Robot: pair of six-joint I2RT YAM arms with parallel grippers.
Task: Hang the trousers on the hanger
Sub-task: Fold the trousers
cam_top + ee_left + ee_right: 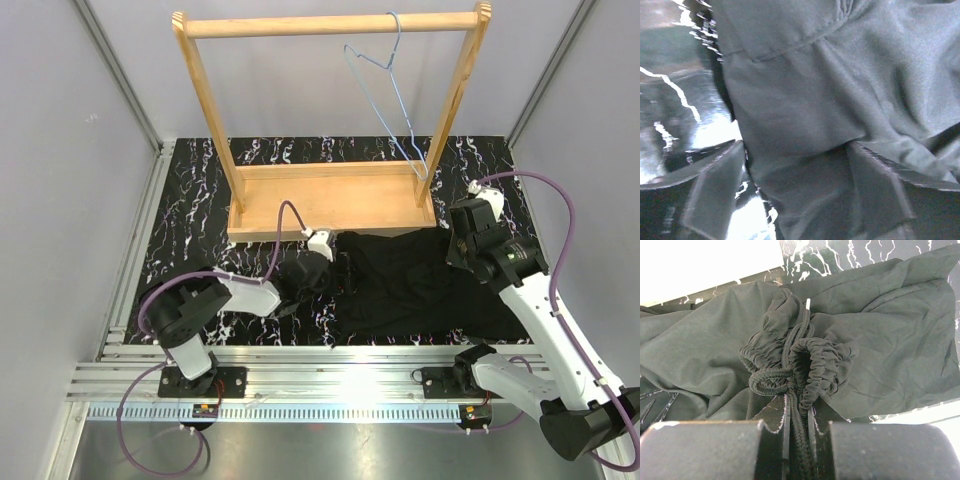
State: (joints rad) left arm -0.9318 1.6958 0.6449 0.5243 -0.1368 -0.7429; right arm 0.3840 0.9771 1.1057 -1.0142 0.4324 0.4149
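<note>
The black trousers point(420, 285) lie crumpled on the table in front of the wooden rack. The light-blue wire hanger point(392, 95) hangs from the rack's top bar at the right, with nothing on it. My left gripper point(303, 275) is low at the trousers' left edge. In the left wrist view its fingers point(715, 192) stand wide apart, with a fold of the trousers point(815, 90) between them, left gripper point(797, 195). My right gripper point(799, 415) is shut on the gathered waistband and drawstring point(770, 382) of the trousers point(880, 355), near their middle, right gripper point(455, 250).
The wooden rack point(330, 200) stands on its base board at the back of the black marbled table point(180, 220). Grey walls close in left and right. An aluminium rail point(330, 375) runs along the near edge by the arm bases.
</note>
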